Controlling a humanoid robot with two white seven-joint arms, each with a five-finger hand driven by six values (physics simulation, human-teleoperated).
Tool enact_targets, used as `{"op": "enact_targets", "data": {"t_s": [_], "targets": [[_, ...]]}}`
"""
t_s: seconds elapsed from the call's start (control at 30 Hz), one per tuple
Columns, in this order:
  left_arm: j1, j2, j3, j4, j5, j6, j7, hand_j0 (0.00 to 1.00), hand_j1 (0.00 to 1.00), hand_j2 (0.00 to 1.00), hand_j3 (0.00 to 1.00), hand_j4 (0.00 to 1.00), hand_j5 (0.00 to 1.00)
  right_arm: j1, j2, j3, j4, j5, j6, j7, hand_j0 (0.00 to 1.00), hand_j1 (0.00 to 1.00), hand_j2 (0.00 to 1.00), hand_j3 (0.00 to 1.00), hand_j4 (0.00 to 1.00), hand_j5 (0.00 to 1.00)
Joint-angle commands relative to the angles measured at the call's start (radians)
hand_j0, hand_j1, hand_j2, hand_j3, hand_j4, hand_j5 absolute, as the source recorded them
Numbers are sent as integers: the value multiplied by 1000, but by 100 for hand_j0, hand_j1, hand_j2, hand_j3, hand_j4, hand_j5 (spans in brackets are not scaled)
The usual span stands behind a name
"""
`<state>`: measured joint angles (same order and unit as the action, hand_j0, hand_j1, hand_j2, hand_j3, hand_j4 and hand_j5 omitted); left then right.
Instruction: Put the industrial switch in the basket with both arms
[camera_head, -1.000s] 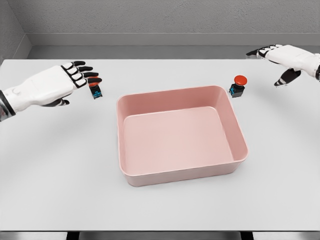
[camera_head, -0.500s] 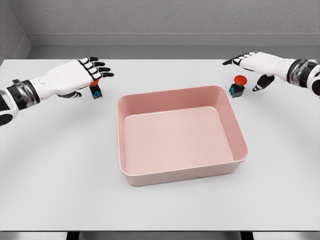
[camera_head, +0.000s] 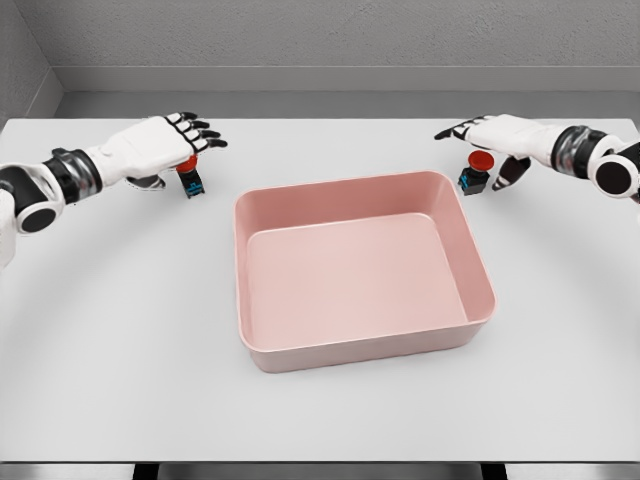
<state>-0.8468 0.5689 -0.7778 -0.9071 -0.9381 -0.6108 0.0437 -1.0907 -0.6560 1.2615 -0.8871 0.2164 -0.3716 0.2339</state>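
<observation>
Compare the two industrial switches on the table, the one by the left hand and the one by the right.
The left switch is partly hidden under the left hand; the right switch shows its whole red button, beside the right hand. The left switch stands off the pink basket's far-left corner, the right one at its far-right corner. Both have red tops on dark bases with blue.
</observation>
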Motion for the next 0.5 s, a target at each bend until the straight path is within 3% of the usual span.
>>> {"op": "enact_targets", "data": {"t_s": [0.0, 0.17, 0.47], "targets": [[0, -24, -2, 34, 4, 0, 1, 100, 100, 100, 100, 100, 100, 0, 18, 4, 27, -2, 0, -1, 100, 100, 100, 100, 100, 100], [-6, -29, -2, 37, 4, 0, 1, 100, 100, 100, 100, 100, 100, 0, 53, 19, 96, 0, -1, -2, 100, 100, 100, 100, 100, 100], [-5, -29, -6, 39, 1, 0, 1, 100, 100, 100, 100, 100, 100, -2, 53, 19, 128, 0, -1, -2, 94, 94, 94, 94, 94, 94]]}}
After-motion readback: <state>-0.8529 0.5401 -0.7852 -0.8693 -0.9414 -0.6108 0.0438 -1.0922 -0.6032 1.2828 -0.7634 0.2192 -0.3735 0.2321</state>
